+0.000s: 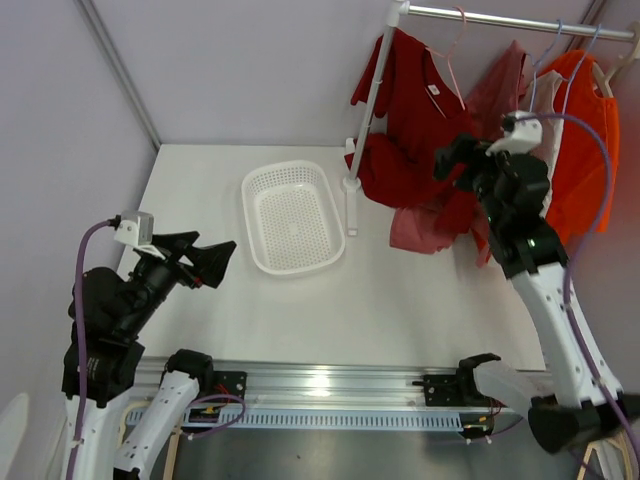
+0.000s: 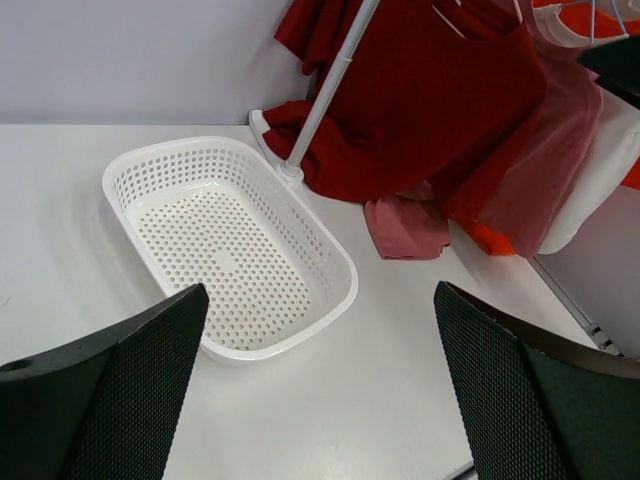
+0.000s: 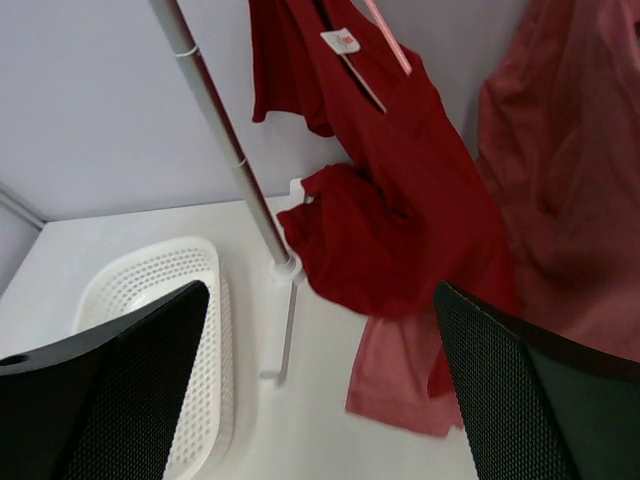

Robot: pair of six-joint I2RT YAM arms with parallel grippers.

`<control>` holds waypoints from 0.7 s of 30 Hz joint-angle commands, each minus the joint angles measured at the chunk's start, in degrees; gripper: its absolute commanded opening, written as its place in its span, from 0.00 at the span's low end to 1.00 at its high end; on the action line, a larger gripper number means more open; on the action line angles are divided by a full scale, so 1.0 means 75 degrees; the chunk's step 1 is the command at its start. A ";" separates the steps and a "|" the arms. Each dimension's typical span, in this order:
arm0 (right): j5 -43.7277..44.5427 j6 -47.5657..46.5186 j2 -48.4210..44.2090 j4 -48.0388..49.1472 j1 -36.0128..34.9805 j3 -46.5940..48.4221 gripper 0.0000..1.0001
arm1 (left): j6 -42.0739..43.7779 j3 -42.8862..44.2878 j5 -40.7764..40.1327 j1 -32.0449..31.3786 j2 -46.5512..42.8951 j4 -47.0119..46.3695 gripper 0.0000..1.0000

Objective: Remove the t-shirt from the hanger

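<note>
Red t-shirt point(image 1: 415, 110) hangs on the pink hanger point(image 3: 388, 40), hem bunched on the table point(image 1: 400, 300). Both jaws wide, empty — right gripper point(image 1: 458, 160) near it, left gripper point(image 1: 212, 262) well apart. Best bet: pinch one shoulder, slide it off sideways — not straight down.

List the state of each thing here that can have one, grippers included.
left gripper: open, holding nothing.
right gripper: open, holding nothing, raised beside the shirts.
dark red t-shirt: on its pink hanger, hem resting on the table.
faded red shirt: hanging from the rail.
orange shirt: hanging from the rail.
white basket: upright, empty.
</note>
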State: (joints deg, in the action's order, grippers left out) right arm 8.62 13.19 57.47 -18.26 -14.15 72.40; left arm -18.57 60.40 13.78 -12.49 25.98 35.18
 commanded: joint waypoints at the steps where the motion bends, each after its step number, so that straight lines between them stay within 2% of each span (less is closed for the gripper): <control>1: 0.0291 -0.0750 0.1193 0.1741 -0.0023 0.1053 0.99 | 0.0049 -0.0108 0.0074 -0.0022 -0.0123 -0.0425 0.99; 7: 0.0164 -0.1524 0.3558 0.2083 0.0047 0.3094 0.97 | 0.0413 -0.0319 -0.0431 -0.0022 -0.0299 -0.0401 1.00; 12: -0.0013 -0.1724 0.4675 0.2247 0.0082 0.4604 0.97 | 0.0472 -0.0471 -0.0408 -0.0022 -0.0346 -0.0554 0.99; 16: 0.0046 -0.2051 0.5519 0.1815 0.0106 0.5883 0.96 | 0.0530 -0.0495 -0.0408 -0.0022 -0.0288 -0.0601 0.99; 17: 0.0046 -0.2145 0.5683 0.1709 0.0117 0.6129 0.92 | 0.0530 -0.0518 -0.0419 -0.0022 -0.0276 -0.0612 1.00; 21: 0.0069 -0.2263 0.6351 0.1696 0.0176 0.6740 0.87 | 0.0554 -0.0577 -0.0419 -0.0022 -0.0300 -0.0671 1.00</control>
State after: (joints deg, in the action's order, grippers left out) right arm 8.58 -1.56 102.56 -5.80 -13.37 119.28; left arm -15.86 56.60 11.05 -12.49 23.77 32.08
